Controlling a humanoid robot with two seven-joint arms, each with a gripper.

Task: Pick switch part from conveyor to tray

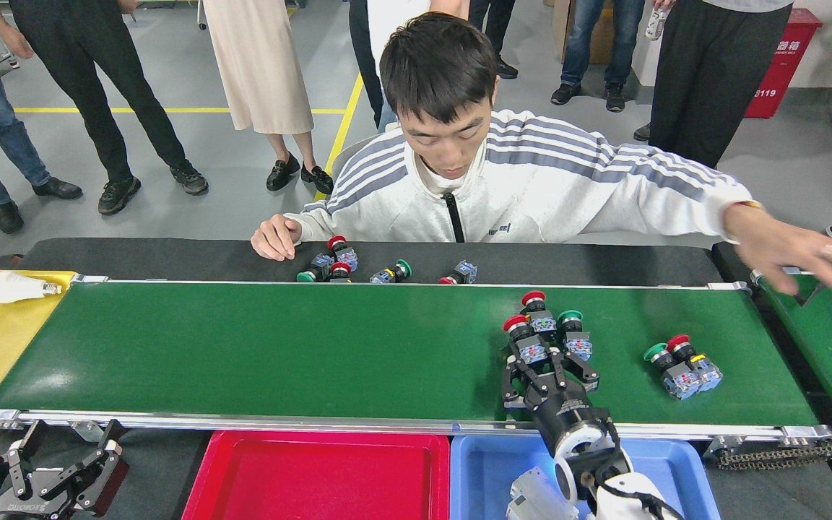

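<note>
On the conveyor (315, 347), right of centre, I see a cluster of three switch parts (546, 328), two red-capped and one green-capped, touching one another. My right gripper (547, 367) reaches over the near rail with its fingers closed on the nearest red-capped one. Two more switch parts (682, 357) lie further right. My left gripper (40, 462) rests open at lower left. A red tray (315, 477) and a blue tray (488, 469) sit below the rail.
</note>
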